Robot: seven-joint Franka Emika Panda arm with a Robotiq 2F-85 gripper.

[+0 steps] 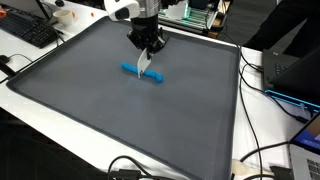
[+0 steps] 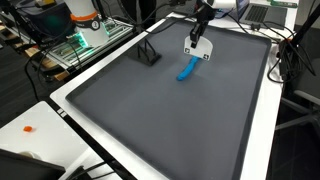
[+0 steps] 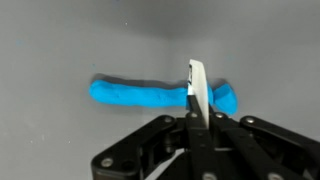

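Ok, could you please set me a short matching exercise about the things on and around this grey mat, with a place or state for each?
Things:
1. blue strip
2. white flat piece
3. black stand
4. keyboard

Places or states:
A. clamped in the end effector
B. on the white table, off the mat
C. lying flat on the grey mat, below the end effector
D. upright on the mat, near its edge

Pairs: 1-C, 2-A, 3-D, 4-B.
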